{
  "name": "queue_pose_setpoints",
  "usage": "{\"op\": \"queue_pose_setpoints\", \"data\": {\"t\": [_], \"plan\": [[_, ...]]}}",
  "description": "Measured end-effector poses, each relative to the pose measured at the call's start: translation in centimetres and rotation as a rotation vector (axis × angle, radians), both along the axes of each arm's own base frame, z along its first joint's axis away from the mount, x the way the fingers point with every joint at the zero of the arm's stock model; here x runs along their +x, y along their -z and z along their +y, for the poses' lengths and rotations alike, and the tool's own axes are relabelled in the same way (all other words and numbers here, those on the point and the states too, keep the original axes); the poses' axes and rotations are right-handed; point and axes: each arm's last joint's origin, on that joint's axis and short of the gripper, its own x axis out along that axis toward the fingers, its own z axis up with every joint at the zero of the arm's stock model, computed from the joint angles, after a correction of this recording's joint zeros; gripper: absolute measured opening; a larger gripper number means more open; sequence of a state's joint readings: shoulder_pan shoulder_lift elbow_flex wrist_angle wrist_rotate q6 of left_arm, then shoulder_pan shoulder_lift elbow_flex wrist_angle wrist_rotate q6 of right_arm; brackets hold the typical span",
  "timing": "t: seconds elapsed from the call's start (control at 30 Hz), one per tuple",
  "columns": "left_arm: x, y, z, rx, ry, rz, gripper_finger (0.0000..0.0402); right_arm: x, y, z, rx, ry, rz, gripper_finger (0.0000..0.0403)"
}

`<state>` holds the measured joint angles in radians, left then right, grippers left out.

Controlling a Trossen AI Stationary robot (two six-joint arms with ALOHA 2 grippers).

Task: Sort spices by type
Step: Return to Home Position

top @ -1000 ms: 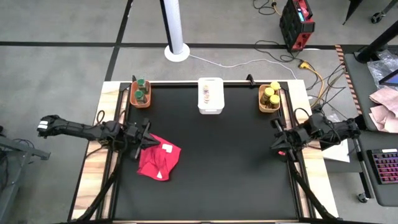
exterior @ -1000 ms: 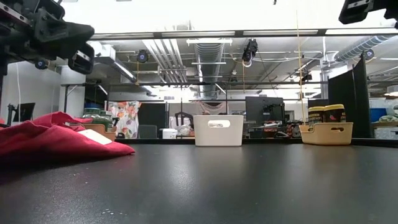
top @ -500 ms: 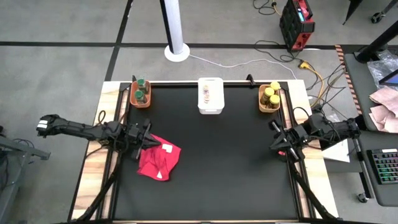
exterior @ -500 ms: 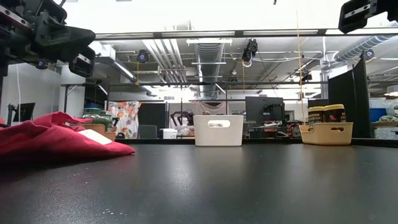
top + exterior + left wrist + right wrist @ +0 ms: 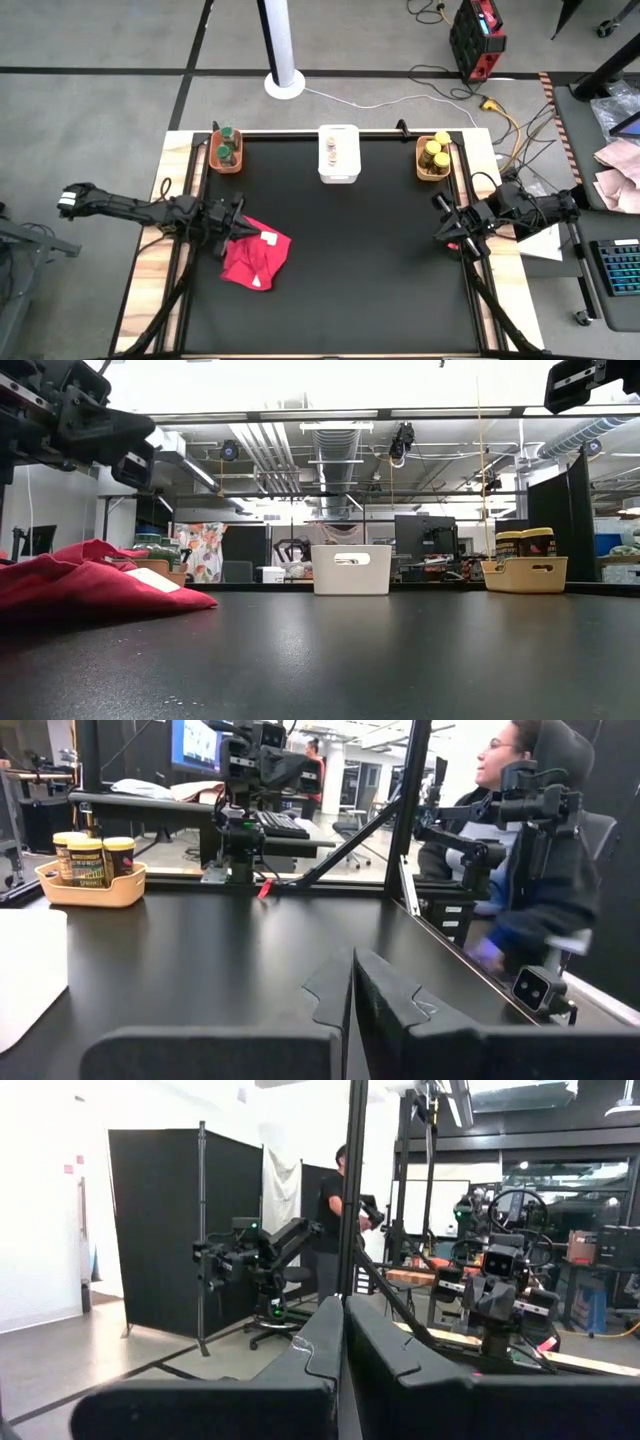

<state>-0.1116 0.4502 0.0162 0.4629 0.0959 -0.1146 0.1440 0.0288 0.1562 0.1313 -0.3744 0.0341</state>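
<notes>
Matte table (image 5: 350, 290), round jars (image 5: 433, 153), seemingly plastic bins (image 5: 338, 176)

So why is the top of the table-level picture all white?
Low view: the white strip is glare from bright room lighting, and the left claw looks like a dark shape against it; the black table has a pale sheen. High view: even light, no glare.

Your spices, sorted: green-lidded jars (image 5: 226, 148) in orange bin (image 5: 226, 169), far left corner; pale-lidded jars (image 5: 331, 150) in white bin (image 5: 339, 172), centre; yellow-lidded jars (image 5: 436, 155) upright in yellow bin (image 5: 433, 177), far right.
</notes>
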Motion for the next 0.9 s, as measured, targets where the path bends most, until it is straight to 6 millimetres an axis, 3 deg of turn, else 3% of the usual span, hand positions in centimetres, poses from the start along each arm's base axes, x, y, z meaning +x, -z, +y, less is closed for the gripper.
{"op": "queue_pose_setpoints", "data": {"t": [0.9], "plan": [[0.49,0.8,-0.05,0.008,0.0,0.074,0.0,0.0,0.0,0.0,0.0,0.0,0.0,0.0009]]}}
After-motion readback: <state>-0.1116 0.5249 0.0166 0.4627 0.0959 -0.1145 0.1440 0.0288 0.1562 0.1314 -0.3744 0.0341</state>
